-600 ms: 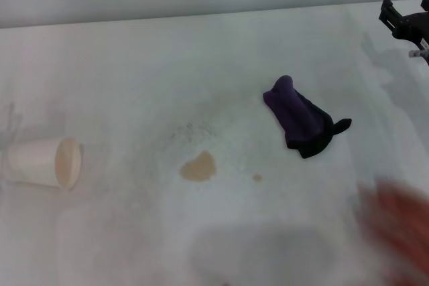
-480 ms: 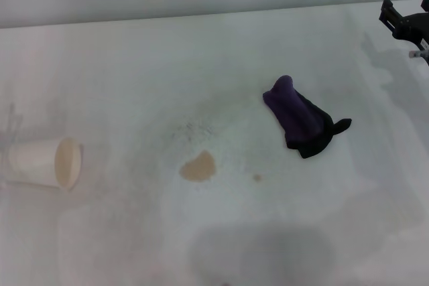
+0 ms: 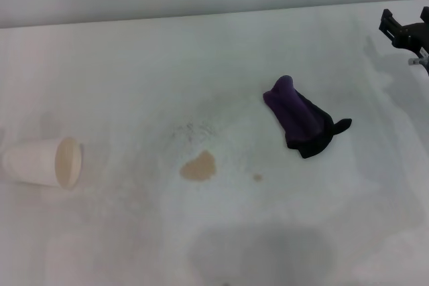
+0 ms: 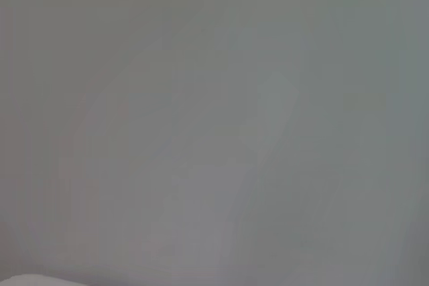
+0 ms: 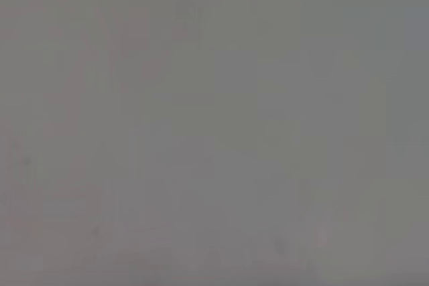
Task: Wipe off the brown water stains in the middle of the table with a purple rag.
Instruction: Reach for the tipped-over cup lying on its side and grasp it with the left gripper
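White tabletop: the wide matte white table [image 3: 134,72] fills the head view, faintly greyed in patches.
Stains: the brown water stains [image 3: 198,166] lie near the middle, a light tan irregular blotch with a tiny brown dot [image 3: 257,177] apart from it on the right.
Smudge: a faint grey speckled smudge [image 3: 193,129] sits just behind the blotch.
Rag: the small dark purple rag [image 3: 299,118], a lumpy elongated soft bundle with a blackish end nearest the camera, lies on the table to the right of the stains and a little farther back, clear of both marks and of any gripper.
Cup: a white paper cup [image 3: 43,162] lies on its side near the left edge, mouth facing right, well apart from the stains.
Right gripper: the black right gripper [image 3: 405,33] shows only partly at the far right edge, well away from the rag; whether its fingers are spread or closed I cannot tell.
Left gripper: out of sight in every view.
Wrist views: both seem to show only a plain grey surface.
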You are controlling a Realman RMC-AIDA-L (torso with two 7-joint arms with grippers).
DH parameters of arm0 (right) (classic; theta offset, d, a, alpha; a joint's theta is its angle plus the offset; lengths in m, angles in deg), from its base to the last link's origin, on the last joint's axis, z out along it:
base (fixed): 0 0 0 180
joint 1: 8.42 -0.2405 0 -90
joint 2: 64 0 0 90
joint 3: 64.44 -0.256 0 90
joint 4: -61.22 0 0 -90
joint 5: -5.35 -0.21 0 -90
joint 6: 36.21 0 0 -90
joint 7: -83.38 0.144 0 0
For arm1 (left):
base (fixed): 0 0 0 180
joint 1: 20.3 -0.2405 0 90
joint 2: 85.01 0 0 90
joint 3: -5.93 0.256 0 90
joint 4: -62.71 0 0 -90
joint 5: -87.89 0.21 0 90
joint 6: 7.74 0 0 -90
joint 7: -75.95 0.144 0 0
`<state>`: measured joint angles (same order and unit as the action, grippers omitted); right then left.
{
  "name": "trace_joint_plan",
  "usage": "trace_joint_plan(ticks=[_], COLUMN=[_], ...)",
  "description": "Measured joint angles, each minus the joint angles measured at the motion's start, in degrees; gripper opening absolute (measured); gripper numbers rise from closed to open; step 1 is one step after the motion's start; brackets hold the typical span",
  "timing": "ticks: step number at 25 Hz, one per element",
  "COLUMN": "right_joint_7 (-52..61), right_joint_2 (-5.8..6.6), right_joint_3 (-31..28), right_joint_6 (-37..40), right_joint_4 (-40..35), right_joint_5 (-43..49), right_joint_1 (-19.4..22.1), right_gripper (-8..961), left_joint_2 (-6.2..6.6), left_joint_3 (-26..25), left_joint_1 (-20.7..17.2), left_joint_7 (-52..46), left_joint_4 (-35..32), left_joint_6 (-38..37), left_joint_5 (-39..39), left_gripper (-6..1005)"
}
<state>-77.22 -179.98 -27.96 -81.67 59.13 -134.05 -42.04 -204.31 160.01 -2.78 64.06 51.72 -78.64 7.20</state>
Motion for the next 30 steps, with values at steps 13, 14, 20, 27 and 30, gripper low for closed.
trace_joint_plan(ticks=[13, 14, 20, 27, 30], right_joint_7=[0.0, 0.02, 0.1, 0.18, 0.19], right_joint_2=[-0.21, -0.23, -0.23, -0.2, -0.21], right_joint_3=[0.68, 0.74, 0.79, 0.79, 0.79], right_joint_6=[-2.35, -2.36, -2.39, -2.49, -2.52], right_joint_4=[0.44, 0.47, 1.21, 1.08, 1.18], right_joint_5=[0.0, 0.0, 0.0, 0.0, 0.0], right_joint_1=[1.26, 1.33, 1.92, 1.63, 1.28], right_gripper=[837, 836, 834, 832, 832], left_joint_2=[-0.13, -0.13, 0.2, 2.5, 3.83], left_joint_3=[0.43, 0.46, 0.52, 0.53, 0.57], left_joint_1=[-2.99, -3.15, -3.11, 0.89, 5.1], left_joint_7=[0.44, 0.42, -2.95, -28.16, -50.41], left_joint_4=[-2.42, -2.42, -2.28, 6.84, 17.57], left_joint_6=[-3.88, -4.22, -4.58, -8.7, -11.42], left_joint_5=[0.62, 0.62, 0.8, 11.21, 18.63], left_gripper=[892, 892, 893, 891, 889])
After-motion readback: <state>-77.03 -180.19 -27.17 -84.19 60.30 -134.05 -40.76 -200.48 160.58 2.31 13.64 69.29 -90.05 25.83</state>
